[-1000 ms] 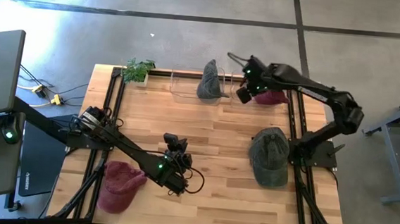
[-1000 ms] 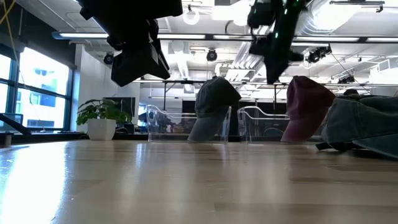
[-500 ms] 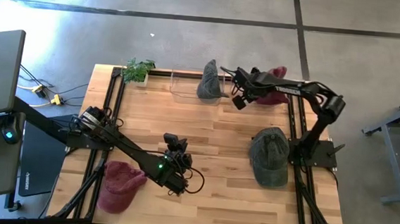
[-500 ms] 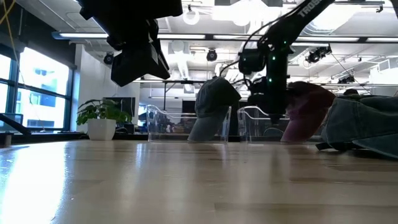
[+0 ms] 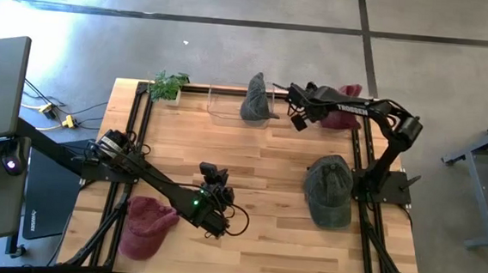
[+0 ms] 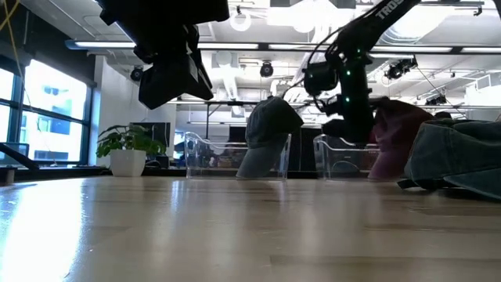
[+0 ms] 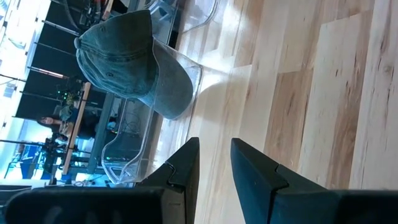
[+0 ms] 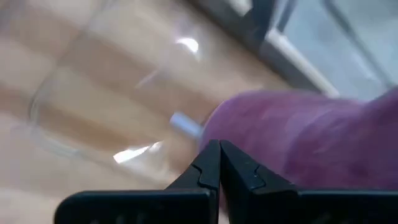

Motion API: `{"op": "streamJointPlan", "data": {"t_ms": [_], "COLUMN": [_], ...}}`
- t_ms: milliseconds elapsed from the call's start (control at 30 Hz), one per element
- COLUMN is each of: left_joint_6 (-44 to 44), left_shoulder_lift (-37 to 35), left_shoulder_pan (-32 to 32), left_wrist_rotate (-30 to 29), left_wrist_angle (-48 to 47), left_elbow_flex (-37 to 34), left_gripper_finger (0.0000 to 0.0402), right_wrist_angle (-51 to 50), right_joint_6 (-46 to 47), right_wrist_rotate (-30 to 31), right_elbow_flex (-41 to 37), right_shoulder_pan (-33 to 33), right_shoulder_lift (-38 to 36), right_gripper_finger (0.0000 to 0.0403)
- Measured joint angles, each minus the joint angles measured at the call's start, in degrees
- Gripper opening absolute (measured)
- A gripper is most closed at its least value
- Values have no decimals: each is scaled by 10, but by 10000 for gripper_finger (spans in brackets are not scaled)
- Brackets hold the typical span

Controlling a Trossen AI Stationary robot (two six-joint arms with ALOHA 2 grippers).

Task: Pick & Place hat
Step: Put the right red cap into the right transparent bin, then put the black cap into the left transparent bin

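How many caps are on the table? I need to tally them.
4: a grey denim cap on the clear stand at the back, a maroon cap beside it, a grey-green cap at the right, a maroon cap front left.

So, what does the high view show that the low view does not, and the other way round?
Only the high view shows the maroon hat lying near the left arm's base, the whole green hat on the table's right side, and the left gripper over bare wood.

Only the low view shows the room behind, and that the clear stand is upright beside the right gripper.

Both show the potted plant, the grey-green hat sitting on its stand, the second maroon hat at the back, and the right gripper, shut, next to it.
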Motion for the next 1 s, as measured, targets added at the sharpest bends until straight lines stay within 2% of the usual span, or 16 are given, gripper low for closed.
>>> {"op": "streamJointPlan", "data": {"t_ms": [200, 367, 533, 700, 867, 1000], "left_joint_6": [-9, -68, -165, -225, -216, -106], "left_shoulder_lift": [0, 0, 0, 0, 0, 0], "left_shoulder_pan": [-1, -15, -42, -67, -84, -82], "left_wrist_rotate": [0, -7, -35, -8, 6, 61], "left_wrist_angle": [-9, -69, -155, -202, -161, -36], "left_elbow_flex": [0, 0, 0, 0, 0, -2], "left_gripper_finger": [85, 85, 85, 85, 85, 85], "right_wrist_angle": [2, -6, -14, -12, -14, -38], "right_joint_6": [-28, -50, -39, -3, 29, 93], "right_wrist_rotate": [27, 24, 21, 11, 7, 3], "right_elbow_flex": [34, 35, 35, 35, 35, 35], "right_shoulder_pan": [34, 100, 238, 401, 543, 626], "right_shoulder_lift": [-71, -161, -225, -241, -229, -216], "right_gripper_finger": [9, 2, 5, 4, 4, 16]}}
